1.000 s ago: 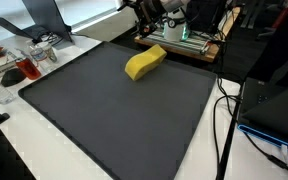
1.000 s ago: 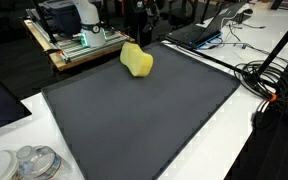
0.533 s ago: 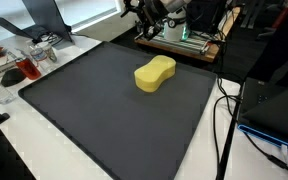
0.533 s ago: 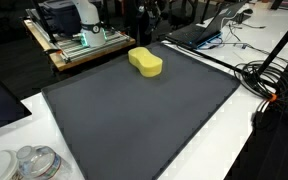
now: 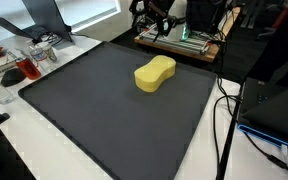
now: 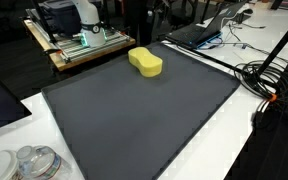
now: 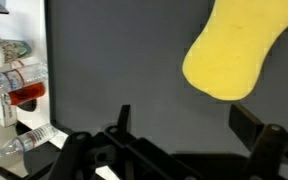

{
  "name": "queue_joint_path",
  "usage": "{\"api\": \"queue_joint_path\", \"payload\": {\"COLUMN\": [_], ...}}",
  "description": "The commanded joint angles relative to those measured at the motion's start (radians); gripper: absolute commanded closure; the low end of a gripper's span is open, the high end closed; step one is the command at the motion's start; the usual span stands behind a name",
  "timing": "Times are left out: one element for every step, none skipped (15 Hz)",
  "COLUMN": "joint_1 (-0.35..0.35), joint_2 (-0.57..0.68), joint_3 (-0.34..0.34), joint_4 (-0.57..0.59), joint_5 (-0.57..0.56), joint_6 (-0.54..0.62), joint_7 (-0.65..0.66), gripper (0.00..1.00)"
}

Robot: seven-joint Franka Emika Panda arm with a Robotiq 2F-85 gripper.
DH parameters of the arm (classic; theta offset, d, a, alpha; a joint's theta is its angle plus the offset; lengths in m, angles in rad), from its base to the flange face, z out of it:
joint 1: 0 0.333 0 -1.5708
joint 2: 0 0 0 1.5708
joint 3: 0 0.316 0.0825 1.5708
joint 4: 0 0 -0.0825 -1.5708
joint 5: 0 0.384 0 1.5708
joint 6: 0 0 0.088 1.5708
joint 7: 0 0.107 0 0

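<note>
The white tabletop (image 5: 39,145) carries a large dark mat (image 5: 114,115) that covers most of it. Behind the far edge of the mat stands a wooden platform (image 6: 69,55) with some equipment on it, and an open laptop (image 6: 199,32) sits near one far corner of the mat. A yellow sponge (image 5: 155,74) with a narrow waist lies flat on the mat, close to its far edge, as both exterior views show (image 6: 145,62). In the wrist view the gripper (image 7: 181,115) is released: its two dark fingers (image 7: 124,118) stand wide apart with only bare mat between them. The sponge (image 7: 236,50) is beyond them toward one side, apart from both fingers and not touched. Clear plastic containers (image 5: 29,62), one holding something red, stand on the tabletop just beside the mat. Black cables (image 6: 269,80) lie on the tabletop on the opposite side.
</note>
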Motion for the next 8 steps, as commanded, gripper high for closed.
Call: {"api": "queue_joint_path", "payload": {"joint_1": [-0.006,-0.003,-0.001,0.001,0.003,0.004,0.005,0.006], "joint_2": [-0.047,-0.040,-0.030,-0.012,0.003,0.030,0.048,0.067], "joint_3": [-0.016,-0.015,-0.013,-0.008,-0.004,-0.001,0.001,0.003], "joint_4": [-0.027,-0.020,-0.013,-0.004,0.005,0.021,0.030,0.041], "joint_5": [0.218,0.279,0.323,0.337,0.355,0.361,0.373,0.375], "joint_6": [0.057,0.057,0.051,0.046,0.037,0.036,0.038,0.041], "joint_7": [-0.179,-0.221,-0.251,-0.255,-0.266,-0.271,-0.280,-0.279], "gripper": [0.00,0.00,0.00,0.00,0.00,0.00,0.00,0.00]}}
